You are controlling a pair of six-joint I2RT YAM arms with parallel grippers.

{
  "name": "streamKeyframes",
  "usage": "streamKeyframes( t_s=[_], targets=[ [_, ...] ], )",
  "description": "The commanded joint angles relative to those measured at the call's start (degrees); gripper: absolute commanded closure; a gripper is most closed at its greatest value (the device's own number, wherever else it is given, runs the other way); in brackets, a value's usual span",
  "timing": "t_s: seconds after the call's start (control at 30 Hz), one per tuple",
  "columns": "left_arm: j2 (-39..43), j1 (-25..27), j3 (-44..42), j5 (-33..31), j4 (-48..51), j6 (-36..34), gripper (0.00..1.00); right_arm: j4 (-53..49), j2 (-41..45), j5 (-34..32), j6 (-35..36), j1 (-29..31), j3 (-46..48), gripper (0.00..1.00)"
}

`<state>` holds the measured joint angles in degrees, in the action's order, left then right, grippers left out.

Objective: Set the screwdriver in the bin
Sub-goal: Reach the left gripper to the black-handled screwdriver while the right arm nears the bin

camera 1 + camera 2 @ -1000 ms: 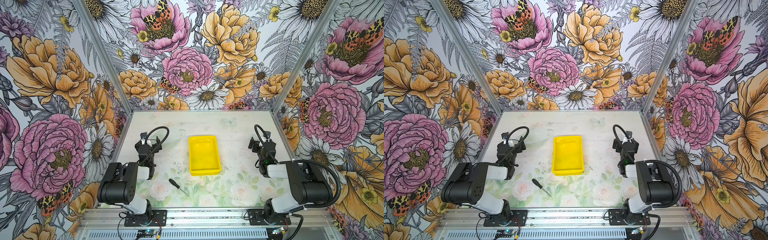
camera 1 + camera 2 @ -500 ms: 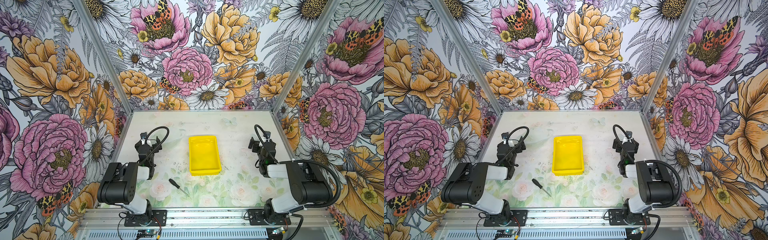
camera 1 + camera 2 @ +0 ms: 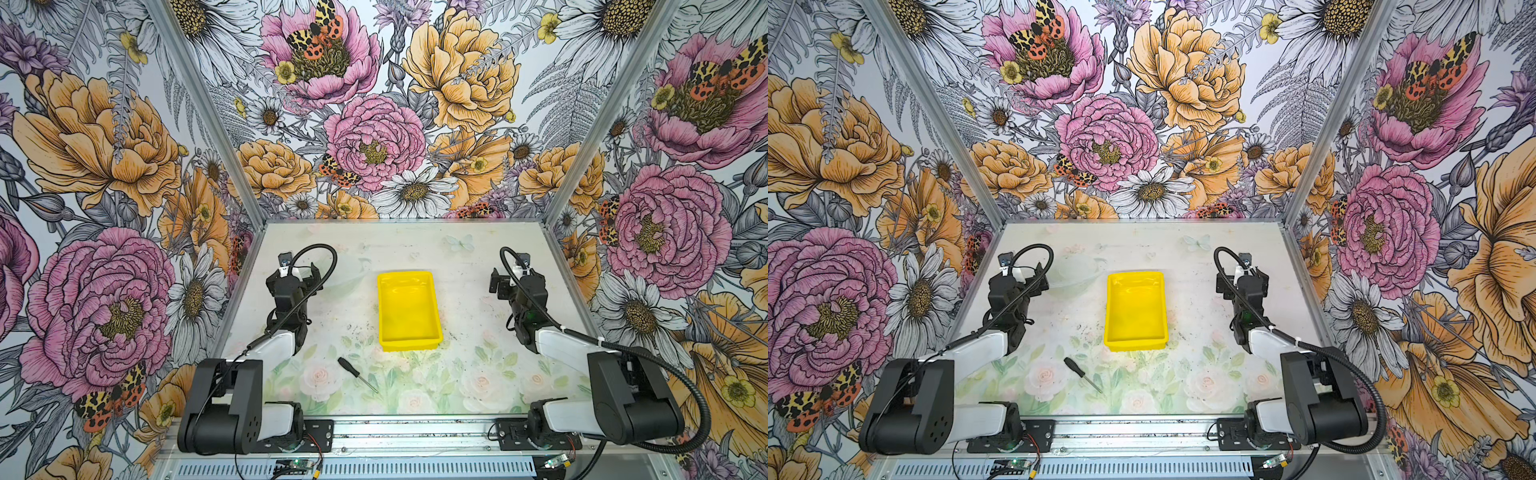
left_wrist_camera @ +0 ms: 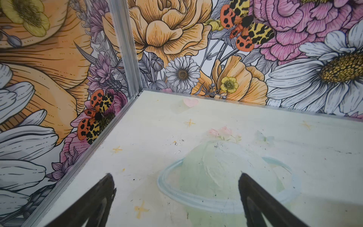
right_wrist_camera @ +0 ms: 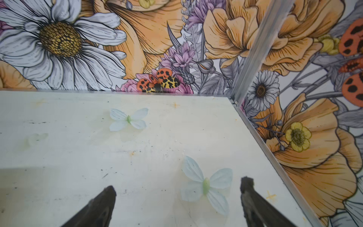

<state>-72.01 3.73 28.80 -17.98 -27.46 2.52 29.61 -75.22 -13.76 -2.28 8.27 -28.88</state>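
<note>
Screwdriver (image 3: 356,374): probably light, rigid, roll-prone; grip the black handle. Left pincer (image 4: 174,176) and right pincer (image 5: 177,182) spread wide, empty.

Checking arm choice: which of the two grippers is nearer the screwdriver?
The left gripper. The screwdriver lies on the table off the bin's near left corner, on that arm's side; the right gripper sits beyond the bin's opposite side.

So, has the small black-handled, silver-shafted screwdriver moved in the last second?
No. The screwdriver lies exactly where it did, just off the near left corner of the bright yellow rectangular plastic bin.
</note>
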Motion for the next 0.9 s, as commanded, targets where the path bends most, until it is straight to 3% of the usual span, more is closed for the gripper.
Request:
streamKeyframes(
  t_s=[0.0,0.13,0.27,0.43,0.67,0.87],
  targets=[
    [5.9,1.4,5.3,-5.9,24.1,9.6,0.01,-12.9,4.5,-1.8,-0.6,3.2,-4.7,0.00],
    [9.9,3.4,10.9,-4.1,43.7,17.2,0.01,-25.5,7.7,-2.6,-5.4,7.6,-10.1,0.01],
    [13.4,5.8,12.1,0.4,54.8,23.8,0.01,-34.5,9.6,-2.1,-5.2,13.4,-14.1,0.01],
    [15.0,12.1,11.9,3.9,64.9,30.9,0.01,-40.0,11.1,0.7,-2.4,20.8,-16.9,0.01],
    [16.8,25.9,12.1,1.7,76.6,46.2,0.01,-42.5,9.6,0.9,-1.2,28.5,-18.8,0.01],
    [18.5,33.7,7.8,2.5,78.9,61.7,0.01,-44.9,8.5,3.1,-0.1,32.7,-21.1,0.01]
  ],
)
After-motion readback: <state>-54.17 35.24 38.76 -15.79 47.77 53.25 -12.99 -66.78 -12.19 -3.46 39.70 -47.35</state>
